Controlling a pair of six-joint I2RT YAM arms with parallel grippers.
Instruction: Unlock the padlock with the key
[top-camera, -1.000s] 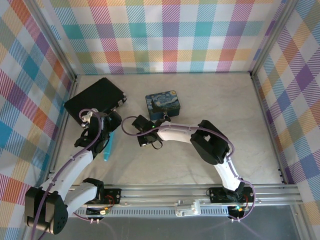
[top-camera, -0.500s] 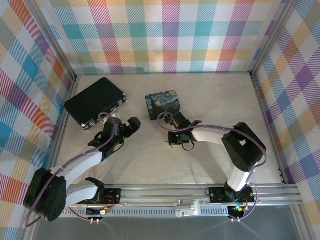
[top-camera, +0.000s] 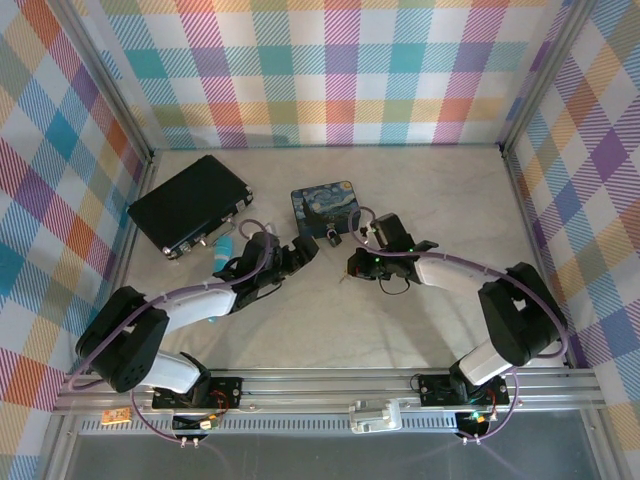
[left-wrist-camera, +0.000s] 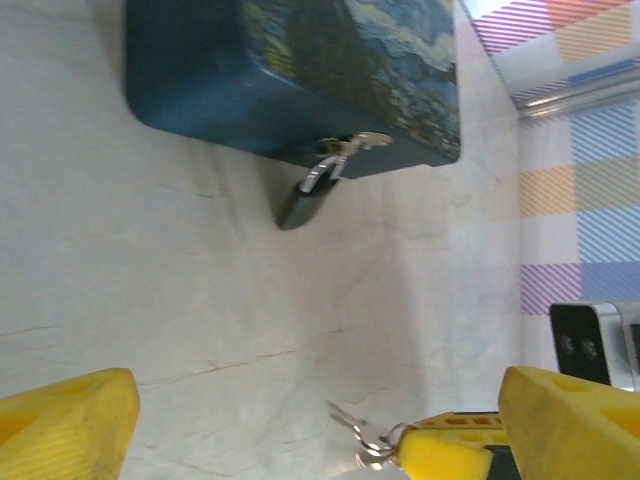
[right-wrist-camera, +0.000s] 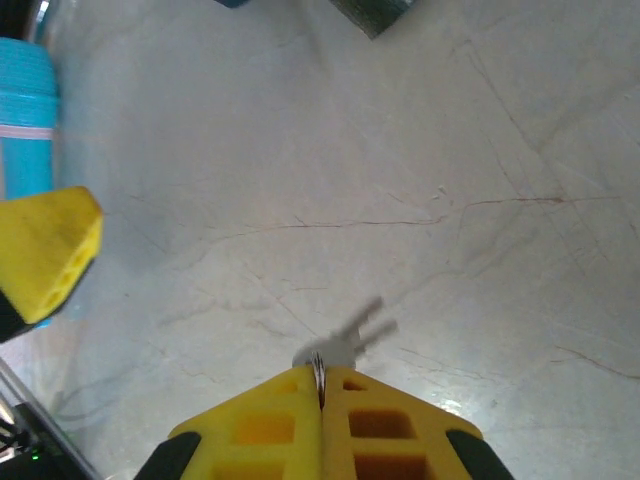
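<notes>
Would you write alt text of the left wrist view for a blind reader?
A small dark padlock hangs from the hasp of a blue painted tin on the pale table. Below, yellow fingers of the open left gripper frame the right gripper pinching the key.

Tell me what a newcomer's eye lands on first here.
The bright plaid walls around the pale table stand out first. Next comes the blue painted tin toward the table's far middle, with a small dark padlock hooked to its front latch. Just in front of the tin, the right gripper pinches a tiny key, with the left gripper open wide opposite it.
</notes>
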